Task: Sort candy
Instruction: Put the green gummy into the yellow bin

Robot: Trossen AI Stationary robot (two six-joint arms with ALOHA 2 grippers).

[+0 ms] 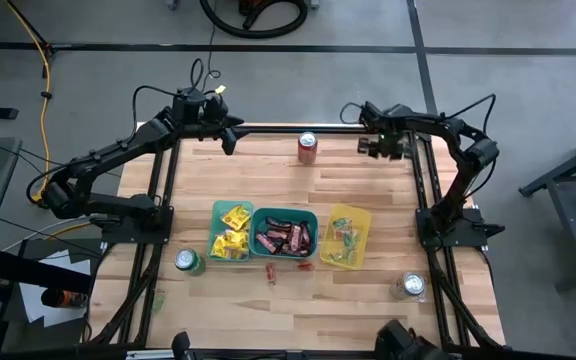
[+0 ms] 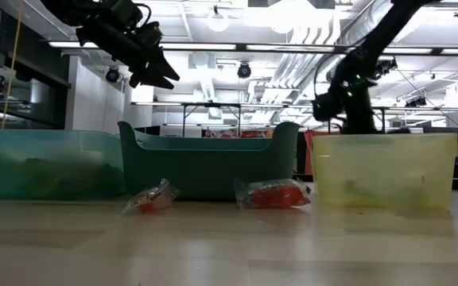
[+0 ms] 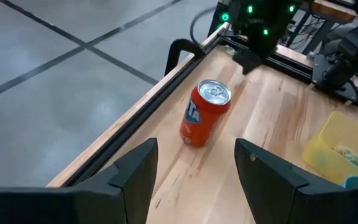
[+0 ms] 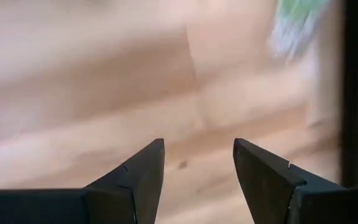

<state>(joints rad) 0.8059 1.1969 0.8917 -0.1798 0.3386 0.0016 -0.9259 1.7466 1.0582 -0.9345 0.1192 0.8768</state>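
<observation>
Hovering at the far corners of the plank table (image 1: 298, 310), the left gripper (image 1: 230, 138) and right gripper (image 1: 368, 146) both hold their fingers apart on nothing. Three plastic bins sit mid-table: yellow packets (image 1: 230, 230) fill the green bin (image 1: 214, 212), dark bars (image 1: 284, 238) the teal bin (image 1: 284, 213), clear sweets (image 1: 344, 240) the yellow bin (image 1: 356, 212). Two red sweets (image 1: 286, 269) lie loose just beside them.

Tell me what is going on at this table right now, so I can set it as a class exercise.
Nothing is being handled. The left gripper and right gripper hang open and empty at the table's far edge, either side of a red can. Candy is mostly sorted: yellow packets in one teal bin, dark bars in the middle bin, clear-wrapped sweets in the yellow bin. Two red-wrapped sweets lie loose in front.
</observation>
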